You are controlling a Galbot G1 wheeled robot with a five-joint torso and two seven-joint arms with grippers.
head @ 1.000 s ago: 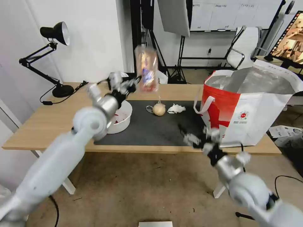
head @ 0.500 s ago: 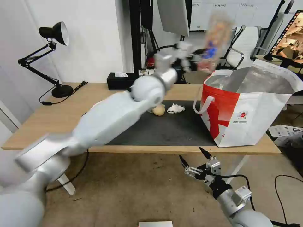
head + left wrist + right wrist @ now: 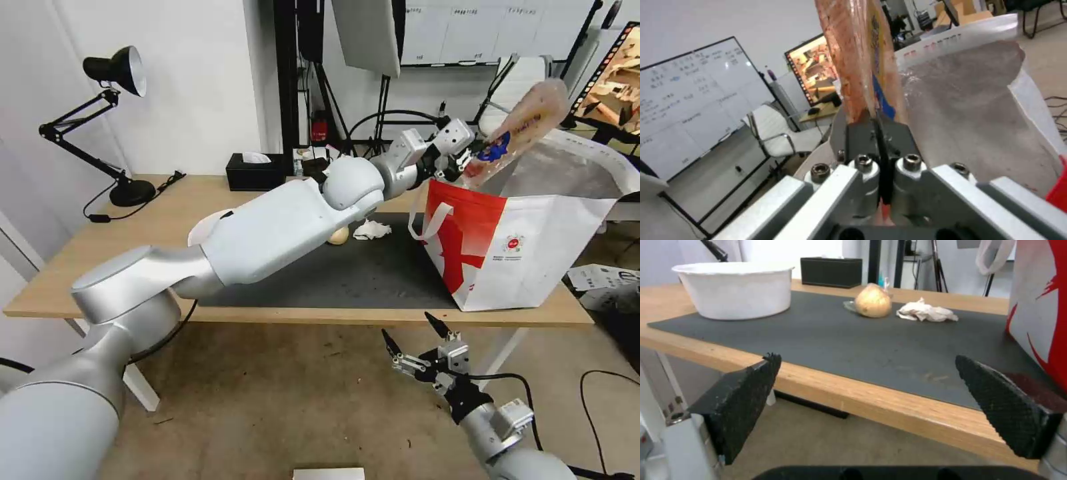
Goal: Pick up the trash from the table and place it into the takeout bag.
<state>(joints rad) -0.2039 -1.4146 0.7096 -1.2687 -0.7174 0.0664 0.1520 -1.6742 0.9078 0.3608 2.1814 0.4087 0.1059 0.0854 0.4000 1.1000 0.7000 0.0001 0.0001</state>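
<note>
Clear plastic tray [image 3: 517,130], smeared red, hangs pinched by one edge in your left tool [image 3: 465,160], upper right of the head view, tilted over the bag [image 3: 533,247] mouth so it can slide in. Your right tool [image 3: 420,343] waits spread in front of the counter [image 3: 100,247]. Bowl [image 3: 735,290], bagged ball [image 3: 873,302] and napkin [image 3: 927,312] sit on the mat [image 3: 853,340].

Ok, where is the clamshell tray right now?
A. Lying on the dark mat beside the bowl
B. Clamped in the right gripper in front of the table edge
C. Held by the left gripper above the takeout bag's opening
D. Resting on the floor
C: the left gripper is shut on the clear clamshell tray, tilted over the open foil-lined mouth of the takeout bag; the right gripper hangs open and empty in front of the table edge.
</note>
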